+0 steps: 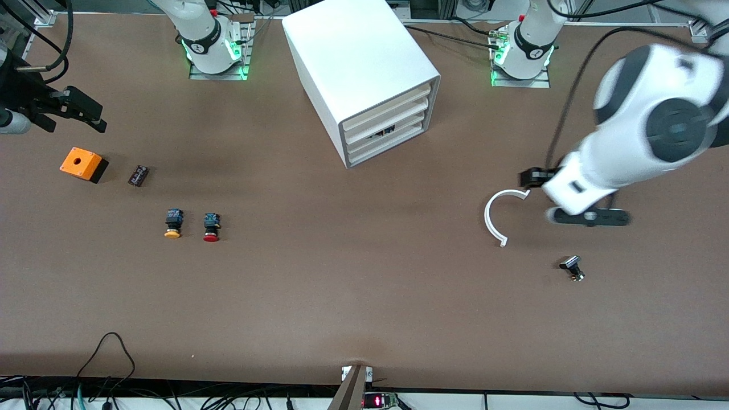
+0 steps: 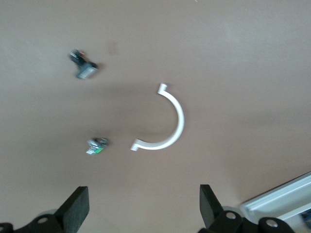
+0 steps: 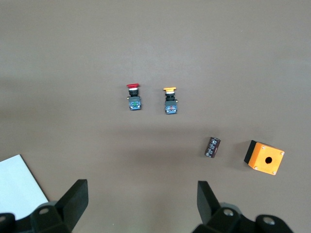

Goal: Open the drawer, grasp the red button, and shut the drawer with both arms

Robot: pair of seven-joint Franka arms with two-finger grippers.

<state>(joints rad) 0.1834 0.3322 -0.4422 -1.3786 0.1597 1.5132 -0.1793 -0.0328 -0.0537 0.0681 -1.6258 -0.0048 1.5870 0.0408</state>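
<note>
At the right arm's end of the surface [image 1: 364, 307], the right claw [image 1: 77, 111] hangs in the air with its fingers [image 3: 73, 201] spread wide and nothing between them. Just below it in the front view sits an orange box [image 1: 81, 163] with a hole, and beside that a small dark cylinder [image 1: 138, 175]. Nearer the front camera lie a yellow-capped button [image 1: 173, 223] and, just beside it, the red button [image 1: 212, 226], both on their sides. The white cabinet [image 1: 359, 74] stands mid-surface between the arm bases, its three drawers [image 1: 387, 122] all shut. Toward the left arm's end lies a white curved piece [image 1: 493, 230], with the left claw [image 1: 586, 216] over the surface just beside it, wide and empty. A small metal part [image 1: 572, 267] lies nearer the front camera.
</note>
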